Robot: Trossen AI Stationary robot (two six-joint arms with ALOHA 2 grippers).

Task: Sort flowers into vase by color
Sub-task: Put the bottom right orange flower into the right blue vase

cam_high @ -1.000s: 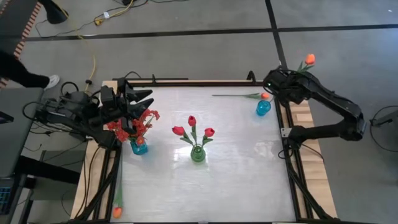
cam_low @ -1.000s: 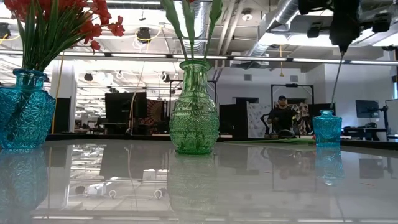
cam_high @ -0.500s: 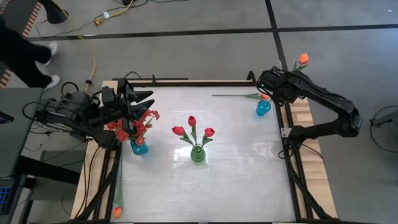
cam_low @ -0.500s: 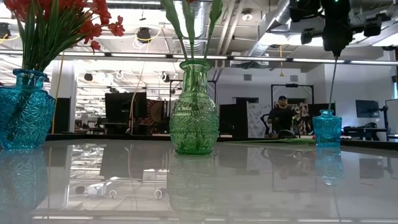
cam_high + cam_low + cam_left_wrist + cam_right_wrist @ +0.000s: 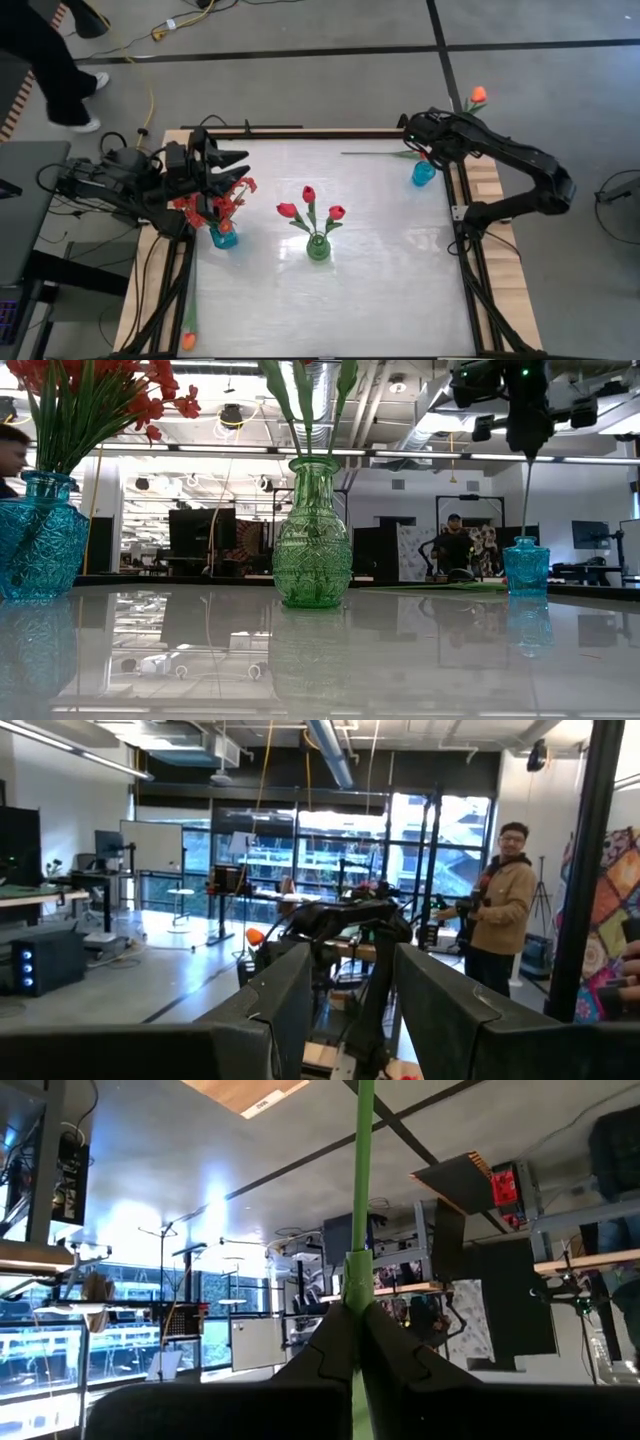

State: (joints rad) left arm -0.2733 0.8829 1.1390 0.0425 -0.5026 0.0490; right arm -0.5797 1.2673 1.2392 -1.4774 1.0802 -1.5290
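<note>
The white table stretches out in front of both arms. The right gripper hangs above the small blue vase, fingers pinched tight on the green stem of an orange tulip, whose bloom sticks out behind the wrist. The left gripper sits partly open and empty just above the red sprays in their blue vase. Between the two arms, a green vase holds red tulips.

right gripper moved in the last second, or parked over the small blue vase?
Yes. In the high view the right gripper, shut on the orange tulip's stem, has shifted left toward the table's middle, relative to the fixed small blue vase.
</note>
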